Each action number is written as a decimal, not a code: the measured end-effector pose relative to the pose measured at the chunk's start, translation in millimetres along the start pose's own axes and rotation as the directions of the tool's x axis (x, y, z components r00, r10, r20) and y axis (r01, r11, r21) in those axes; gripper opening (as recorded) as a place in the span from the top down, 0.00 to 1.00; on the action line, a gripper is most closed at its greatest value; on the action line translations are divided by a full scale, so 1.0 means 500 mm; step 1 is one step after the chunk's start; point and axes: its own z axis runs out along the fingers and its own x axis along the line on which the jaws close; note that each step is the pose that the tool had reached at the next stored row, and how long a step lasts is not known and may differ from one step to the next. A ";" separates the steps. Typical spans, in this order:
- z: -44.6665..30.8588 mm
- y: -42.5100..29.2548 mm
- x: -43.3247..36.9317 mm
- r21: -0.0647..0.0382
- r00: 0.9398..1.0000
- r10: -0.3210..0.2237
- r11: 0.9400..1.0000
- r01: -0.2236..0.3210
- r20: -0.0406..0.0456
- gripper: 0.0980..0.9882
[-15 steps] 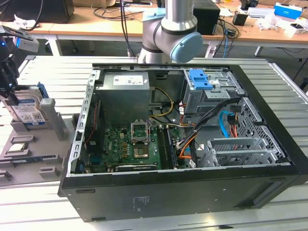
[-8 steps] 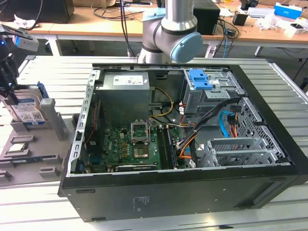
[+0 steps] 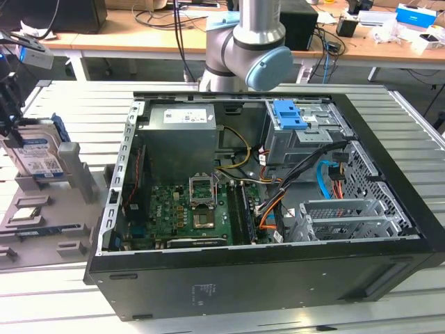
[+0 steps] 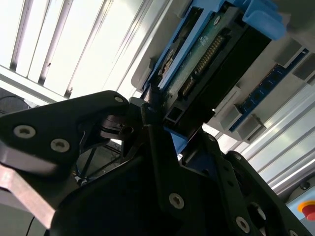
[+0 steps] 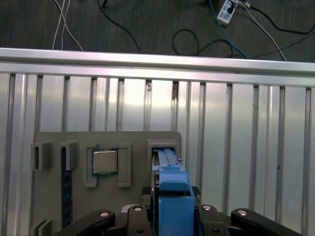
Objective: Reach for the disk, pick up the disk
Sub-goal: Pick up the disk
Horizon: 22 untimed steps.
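Observation:
The disk stands on edge in a grey holder at the exterior view's left, its white-and-blue label facing the camera. My gripper hangs over its top edge. In the first wrist view the disk appears edge-on with its blue rail uppermost, and my gripper has black fingers pressed against both sides. The second wrist view shows the disk's circuit-board side and blue rails running between the fingers of my gripper. The jaws are shut on the disk.
An open computer case takes up the middle of the slatted metal table, with a blue latch plate inside. The grey holder also carries a square silver chip and a memory stick. Desks with cables stand behind.

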 end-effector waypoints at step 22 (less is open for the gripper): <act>-0.074 0.002 0.000 0.000 1.000 0.000 1.000 0.000 0.000 0.70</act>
